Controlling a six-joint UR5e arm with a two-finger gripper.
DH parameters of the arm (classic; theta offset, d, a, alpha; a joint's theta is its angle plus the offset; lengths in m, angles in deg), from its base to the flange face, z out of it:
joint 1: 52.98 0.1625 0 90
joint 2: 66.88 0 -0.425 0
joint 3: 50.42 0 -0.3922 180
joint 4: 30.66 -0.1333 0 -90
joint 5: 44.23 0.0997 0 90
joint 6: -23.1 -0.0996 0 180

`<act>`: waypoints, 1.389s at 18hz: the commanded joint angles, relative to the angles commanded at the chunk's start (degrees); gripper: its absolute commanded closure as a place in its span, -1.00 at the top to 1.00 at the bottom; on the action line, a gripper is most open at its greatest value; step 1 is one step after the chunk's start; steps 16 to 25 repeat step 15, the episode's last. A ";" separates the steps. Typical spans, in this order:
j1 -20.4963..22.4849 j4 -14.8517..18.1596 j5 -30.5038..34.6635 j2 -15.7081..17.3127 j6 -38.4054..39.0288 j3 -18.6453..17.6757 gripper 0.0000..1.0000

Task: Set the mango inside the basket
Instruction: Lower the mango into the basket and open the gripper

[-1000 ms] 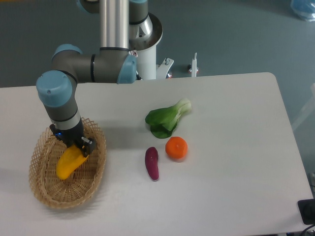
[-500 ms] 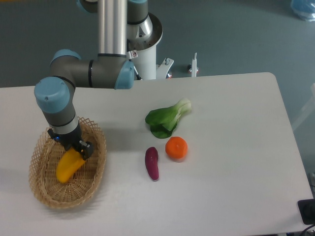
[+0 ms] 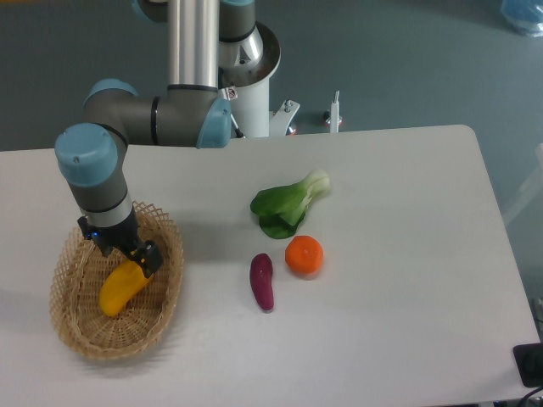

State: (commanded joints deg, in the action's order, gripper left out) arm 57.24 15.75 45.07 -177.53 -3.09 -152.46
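Nearest the camera, at the left of the worktop [image 3: 399,339], the basket [image 3: 81,339] held the mango [image 3: 120,287], which lay tilted inside the wicker wall with its upper end beneath the gripper [image 3: 136,256]. Whether the fruit rested on the basket floor or hung just above it could not be told, nor whether the fingers were clamped on it or already parted, since the wrist hid them. Judged from this, carrying was finished; what remained was letting go, if not yet done, and lifting the arm clear. Farther right lay a sweet potato [image 3: 262,282] and an orange [image 3: 304,255], with a leafy green [image 3: 287,205] beyond them, all outside the basket.
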 joint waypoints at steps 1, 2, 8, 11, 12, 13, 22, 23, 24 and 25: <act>0.00 0.00 0.00 0.00 0.00 0.09 1.00; 0.00 0.00 0.00 0.00 0.00 0.09 1.00; 0.09 0.00 0.09 -0.26 0.00 1.58 1.00; 0.09 0.00 0.18 -0.35 0.00 1.67 1.00; 0.17 0.00 0.18 -0.35 0.00 1.76 1.00; 0.18 0.00 0.18 -0.35 0.00 1.67 1.00; 0.09 0.00 1.31 -0.44 0.00 1.50 1.00; 0.09 0.00 1.31 -0.44 0.00 1.50 1.00; 0.09 0.00 1.31 -0.44 0.00 1.50 1.00; 0.09 0.00 1.31 -0.44 0.00 1.50 1.00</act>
